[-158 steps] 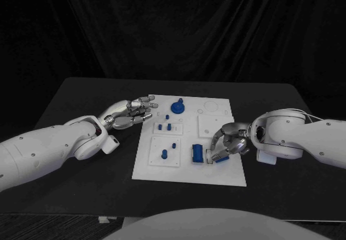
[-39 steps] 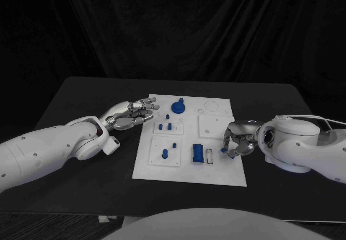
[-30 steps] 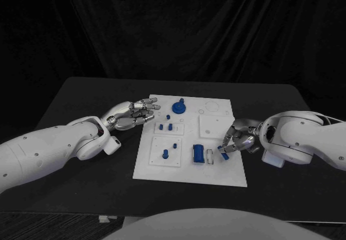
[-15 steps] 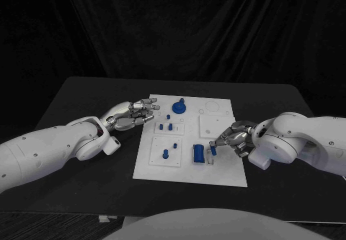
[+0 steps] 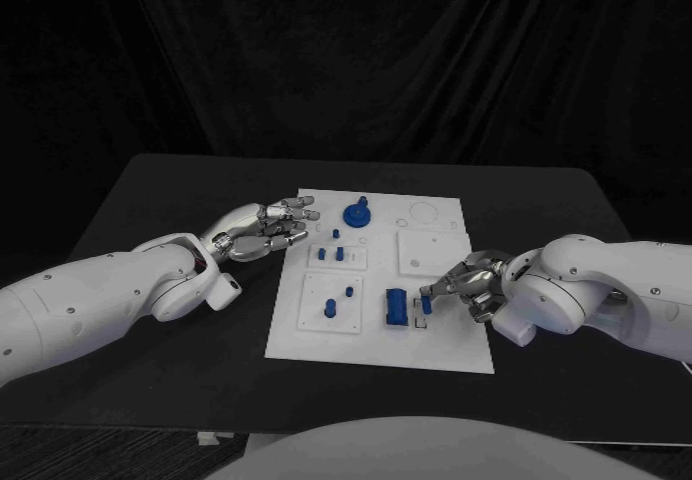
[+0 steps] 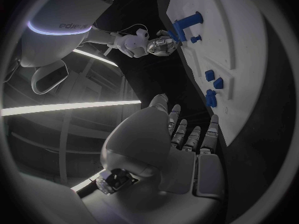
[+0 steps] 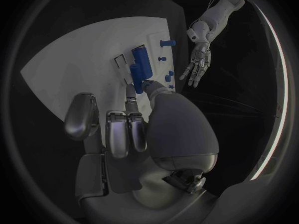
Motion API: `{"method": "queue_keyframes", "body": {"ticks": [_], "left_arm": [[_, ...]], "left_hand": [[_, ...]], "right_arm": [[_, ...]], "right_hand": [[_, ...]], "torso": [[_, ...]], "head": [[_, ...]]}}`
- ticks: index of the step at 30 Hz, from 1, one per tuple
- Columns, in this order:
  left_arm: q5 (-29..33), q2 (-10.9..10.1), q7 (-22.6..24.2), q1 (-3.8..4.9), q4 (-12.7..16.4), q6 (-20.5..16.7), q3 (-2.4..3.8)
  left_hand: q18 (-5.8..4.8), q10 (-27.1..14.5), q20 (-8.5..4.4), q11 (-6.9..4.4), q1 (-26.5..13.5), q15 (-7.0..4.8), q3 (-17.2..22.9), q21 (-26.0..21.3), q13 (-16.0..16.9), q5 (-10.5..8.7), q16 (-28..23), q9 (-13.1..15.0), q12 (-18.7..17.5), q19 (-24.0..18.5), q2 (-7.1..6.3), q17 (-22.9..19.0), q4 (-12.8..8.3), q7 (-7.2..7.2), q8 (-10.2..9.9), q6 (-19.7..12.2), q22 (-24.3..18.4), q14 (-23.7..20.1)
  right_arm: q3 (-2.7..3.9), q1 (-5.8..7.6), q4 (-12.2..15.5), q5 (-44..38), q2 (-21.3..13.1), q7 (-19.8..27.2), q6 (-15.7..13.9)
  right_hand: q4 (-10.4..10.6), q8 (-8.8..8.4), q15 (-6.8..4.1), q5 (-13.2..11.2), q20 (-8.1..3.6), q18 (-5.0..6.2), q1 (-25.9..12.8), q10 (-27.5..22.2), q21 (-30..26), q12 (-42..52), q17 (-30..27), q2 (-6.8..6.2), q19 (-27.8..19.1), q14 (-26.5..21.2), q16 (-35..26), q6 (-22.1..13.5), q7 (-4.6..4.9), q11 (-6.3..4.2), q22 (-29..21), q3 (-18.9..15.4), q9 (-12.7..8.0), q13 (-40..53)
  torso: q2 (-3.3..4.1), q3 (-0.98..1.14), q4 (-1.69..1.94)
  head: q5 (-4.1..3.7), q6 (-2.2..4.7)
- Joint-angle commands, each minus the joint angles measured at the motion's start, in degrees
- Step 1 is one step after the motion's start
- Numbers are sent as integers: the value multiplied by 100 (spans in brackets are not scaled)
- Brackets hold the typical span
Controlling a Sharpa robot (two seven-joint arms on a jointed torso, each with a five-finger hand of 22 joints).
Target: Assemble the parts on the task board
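Now, in the head view your right hand pinches a small blue part just right of the blue block lying on the task board; the left hand, fingers spread and empty, hovers at the board's far-left edge. In the right wrist view the part is alongside the block, long axes roughly aligned.

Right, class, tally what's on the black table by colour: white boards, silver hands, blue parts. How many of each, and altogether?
White task board: 1
Silver hands, left hand and right hand: 2
Blue parts, including one in the right hand's fingers: 8
Total: 11
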Motion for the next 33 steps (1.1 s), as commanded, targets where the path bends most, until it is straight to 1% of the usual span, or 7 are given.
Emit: {"method": "queue_keyframes", "body": {"ticks": [1, 5, 10, 14, 19, 24, 33], "left_arm": [[50, 13, 62, -9, 12, 35, 6], [50, 9, 73, -9, 15, 15, 6], [50, 4, 77, -9, 21, 9, 6], [50, -2, 79, -9, 25, 6, 6], [50, -5, 89, -9, 29, -2, 6], [50, -8, 89, -9, 30, 2, 6], [50, 1, 77, -9, 23, 25, 6]], "left_hand": [[-23, -7, -10, 45, 63, -2, 47, 36, 7, 33, 5, -1, 17, 40, 0, 6, -3, 21, 36, -8, 10, 24], [-23, -8, -10, 45, 63, -2, 47, 34, 6, 33, 2, -1, 15, 36, 0, 3, -3, 21, 36, -4, 0, 15], [-23, -10, -10, 47, 65, -11, 48, 36, 6, 32, 1, -1, 10, 39, -4, 2, -3, 22, 35, -9, 0, 10], [-23, -10, -10, 47, 65, -11, 48, 36, 6, 32, 1, -1, 10, 39, -4, 2, -3, 22, 35, -9, 0, 10], [-22, -12, -10, 49, 66, -26, 49, 38, 6, 31, -1, -1, 10, 42, -9, 0, -2, 24, 36, -3, -3, 5], [-22, -17, -11, 52, 67, -42, 51, 40, 4, 32, -3, 0, -3, 46, -12, -1, -1, 27, 37, 1, -2, -1], [-22, -19, -11, 52, 68, -47, 52, 41, 4, 32, -2, -1, -3, 49, -13, 0, -1, 27, 37, -5, 1, 2]], "right_arm": [[2, -23, 39, -13, -6, -137, -181], [1, -34, 60, -35, 1, -147, -184], [1, -46, 80, -100, 12, -162, -161], [1, -68, 97, -167, 15, -179, -109], [1, -143, 110, -280, 9, -190, -104], [1, -223, 108, -323, -1, -192, -109], [1, -272, 96, -375, -17, -188, -100]], "right_hand": [[-41, -31, 17, -41, 13, 79, -30, 607, -51, 15, 1500, 35, -49, 603, 8, -47, 9, 18, 859, 3, 6, 1510], [-51, -36, 22, -66, 18, 82, -46, 607, -69, 15, 1488, 42, -56, 600, 0, -59, 16, 24, 854, 3, 9, 1510], [-64, -41, 26, -90, 22, 89, -57, 607, -109, 15, 1458, 49, -70, 591, -21, -72, 20, 28, 842, 5, 11, 1510], [-109, -52, 33, -139, 30, 112, -69, 607, -233, 15, 1382, 56, -113, 569, -74, -99, 30, 37, 806, 10, 16, 1510], [-145, -65, 43, -209, 41, 134, -115, 607, -363, 15, 1316, 62, -158, 549, -122, -132, 44, 49, 766, 4, 23, 1510], [-168, -69, 49, -295, 48, 147, -158, 607, -440, 15, 1303, 79, -182, 545, -132, -148, 50, 55, 741, -1, 31, 1510], [-170, -70, 51, -310, 51, 156, -184, 607, -496, 15, 1280, 98, -199, 538, -150, -153, 52, 58, 724, 1, 35, 1510]], "torso": [[-1, 2, -3], [-1, 3, -7], [1, 3, -1], [2, 1, 1], [-1, 1, 3], [-1, -3, 4], [1, 0, 0]], "head": [[5, 0], [12, 0], [23, 0], [16, 0], [4, 0], [10, 0], [2, 0]]}}
